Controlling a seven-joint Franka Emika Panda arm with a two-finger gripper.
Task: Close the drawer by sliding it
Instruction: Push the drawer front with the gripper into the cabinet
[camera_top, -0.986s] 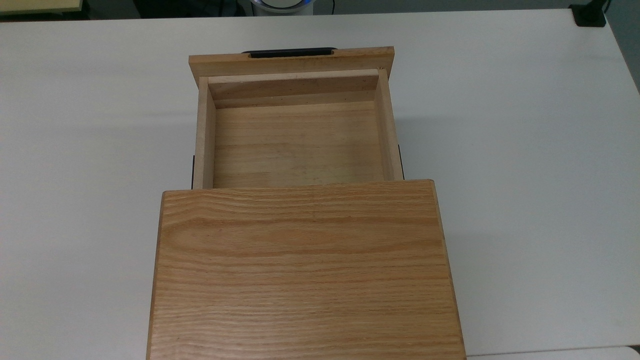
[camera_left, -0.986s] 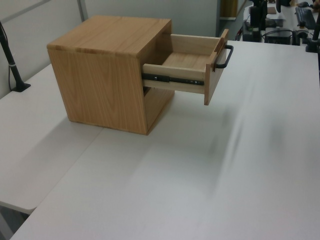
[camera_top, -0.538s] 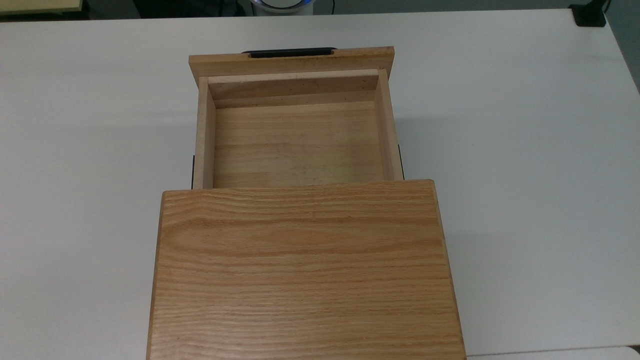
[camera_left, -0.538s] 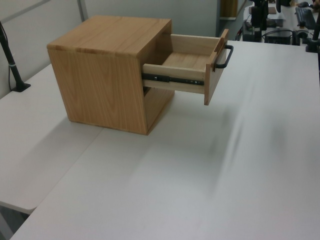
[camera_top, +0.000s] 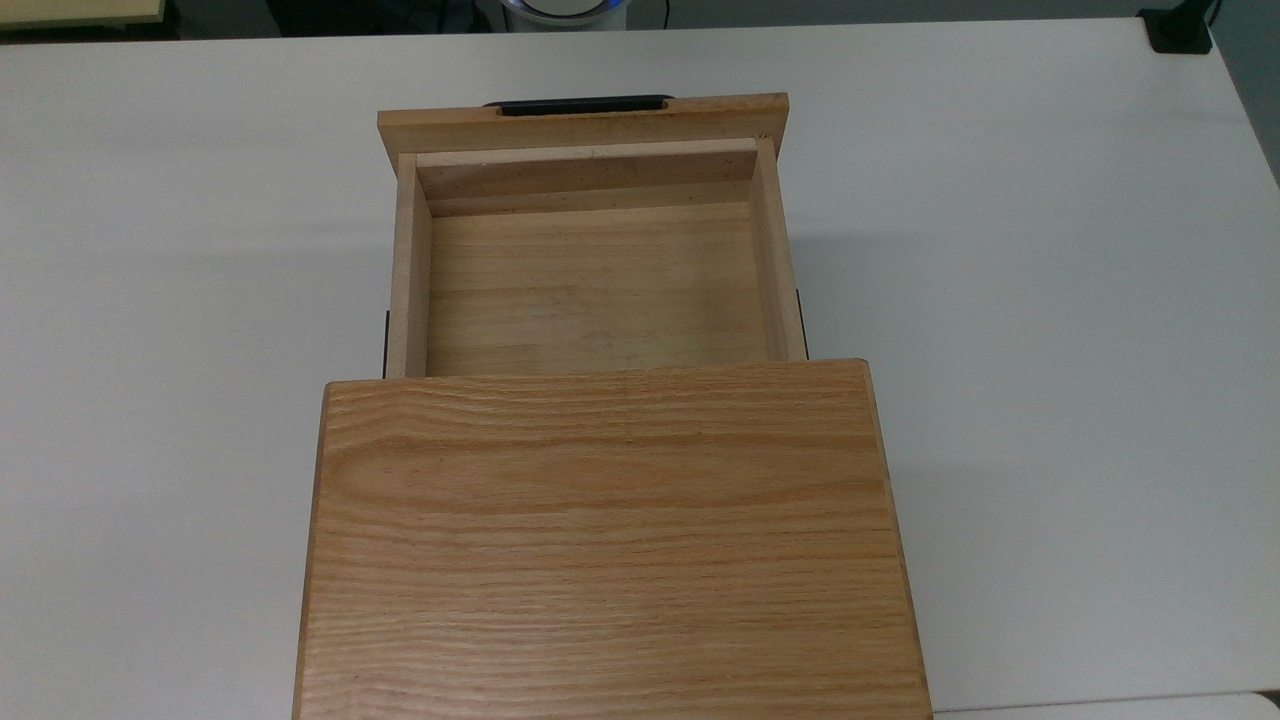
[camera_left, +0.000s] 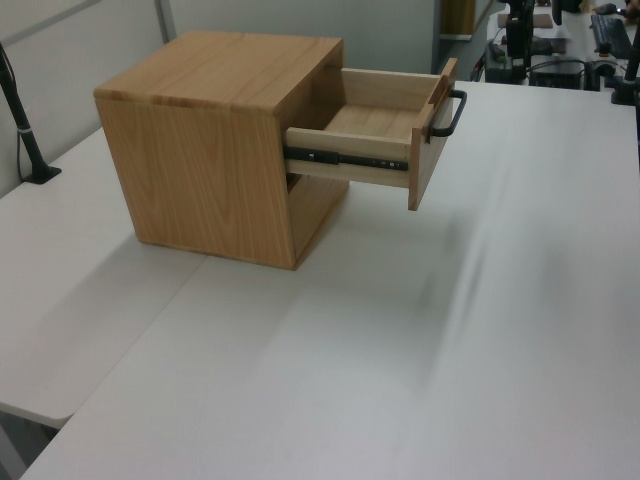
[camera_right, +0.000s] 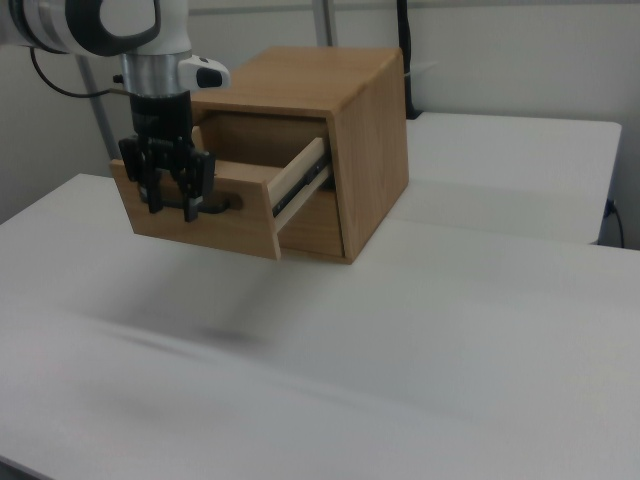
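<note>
**Drawer stands wide open, gripper hanging before its front panel**

Nothing has shifted since a second ago: in the top and left views the drawer sits just as far out of the cabinet as it did then.

Top view: the drawer (camera_top: 590, 290) is pulled well out of the oak-grained cabinet (camera_top: 610, 540) toward the top view's upper edge, empty inside, its wider front panel farthest from the cabinet and the black bar handle (camera_top: 585, 103) just beyond that panel. The white table (camera_top: 1050, 300) lies around it.

Left view: the drawer projects from the cabinet toward the left view's right, riding on a dark slide rail (camera_left: 345, 158), with the handle on its outer face. Its travel axis runs straight back into the cabinet.

Right view: the gripper (camera_right: 172, 205) hangs pointing down in front of the front panel, near the handle. The fingers (camera_right: 192, 200) are well apart with nothing between them; whether they touch the panel cannot be told. The drawer lies behind the fingers, toward the right view's right, so closing it likely calls for a push along the rail into the cabinet.
</note>
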